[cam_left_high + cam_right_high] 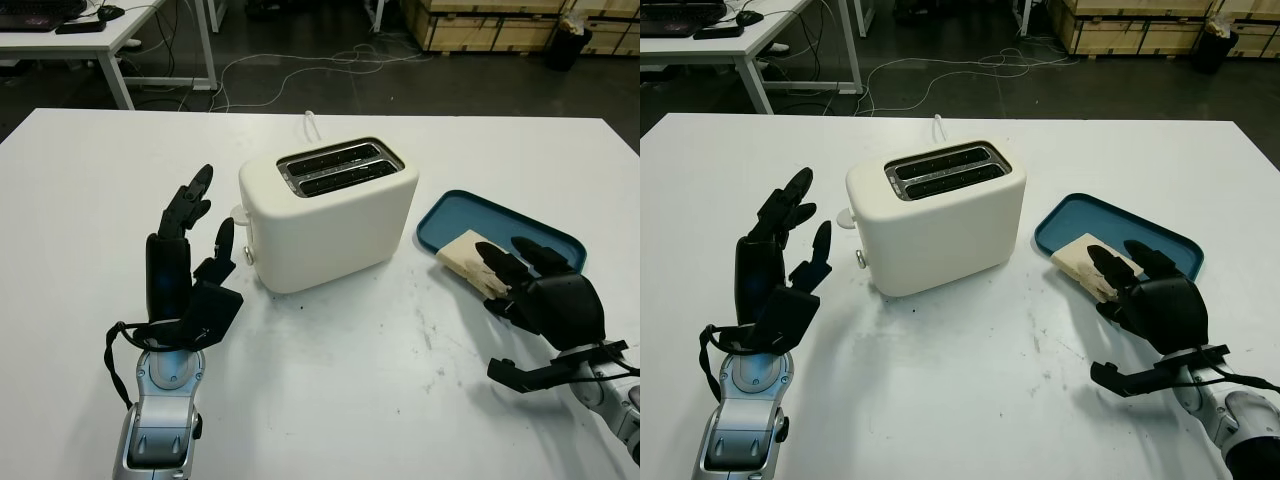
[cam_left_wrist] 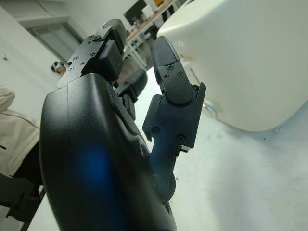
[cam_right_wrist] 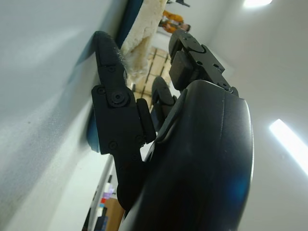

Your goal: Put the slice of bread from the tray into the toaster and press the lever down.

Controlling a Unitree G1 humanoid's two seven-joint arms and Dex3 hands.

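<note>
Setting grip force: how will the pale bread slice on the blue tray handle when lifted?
The pale, porous bread slice likely weighs little and dents easily. It seems stiff enough to hold shape, overhanging the blue tray rim. The right hand at it should probably pinch gently.

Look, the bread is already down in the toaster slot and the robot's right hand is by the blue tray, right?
Not quite. The slice of bread is not in the toaster; its slots are empty. The left eye view shows the bread at the near edge of the blue tray, with the right hand on it. The rest is right: that hand is by the tray.
</note>
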